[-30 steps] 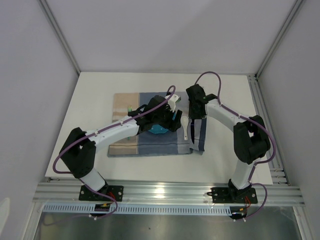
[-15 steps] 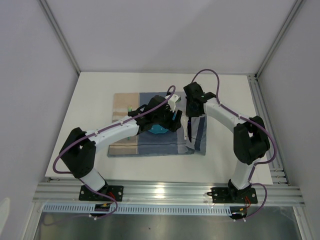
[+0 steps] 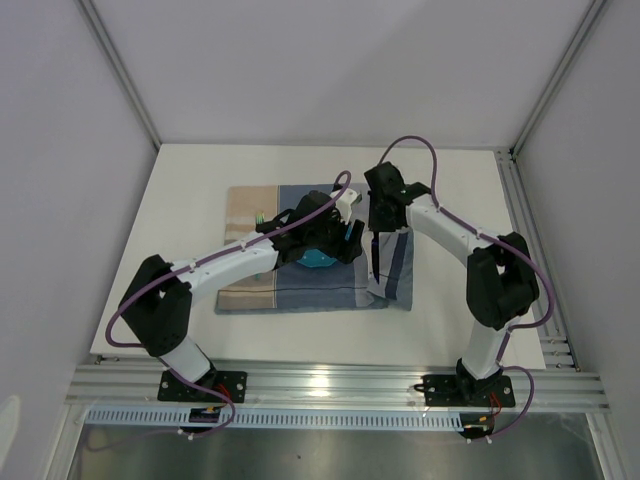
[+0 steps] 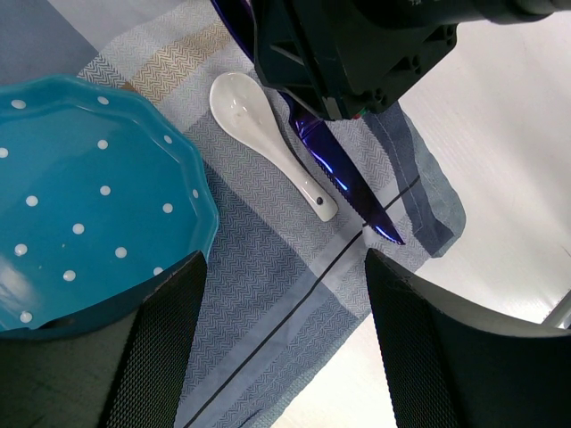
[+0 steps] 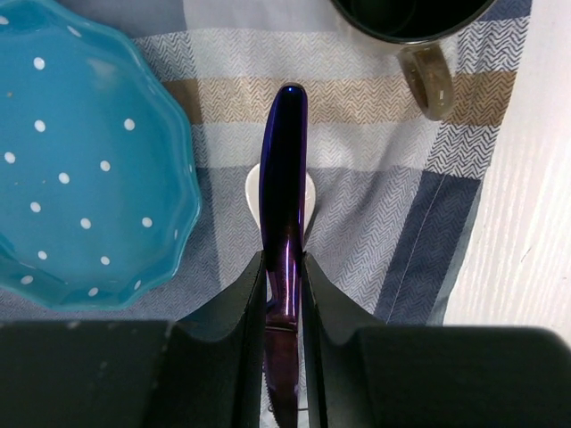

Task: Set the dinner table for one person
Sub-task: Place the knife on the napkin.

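Counter (image 3: 190, 200): white and matte. In the top view it looks wider than deep, so its long axis runs from left edge to right edge. Rails border its near and right edges.

Placemat (image 3: 300, 290): blue-and-beige check, lying mid-counter, rucked up at its right end, with its long side parallel to the near edge.

Plate (image 5: 80, 152): teal with white dots and a scalloped rim, on the placemat. The top view hides most of it under the left arm; both wrist views show it plainly.

Mug (image 5: 426, 80): dark, at the placemat's far right corner, handle toward the near edge. It shows only in the right wrist view.

Left fingers (image 4: 156, 348): spread wide and holding nothing, above the plate's right rim and the cloth beside it.

Right fingers (image 5: 250, 294): pinched onto the knife (image 5: 285, 160), gripping it across the handle.

Knife: purple-blue sheen. Its long axis runs far to near, handle end toward the mug and serrated tip toward the near edge. In the left wrist view the blade slopes down over the placemat's right part; I cannot tell whether it touches.

Spoon (image 4: 268, 143): white, lying between plate and knife, bowl toward the far edge. The right wrist view shows only its bowl edges behind the handle.
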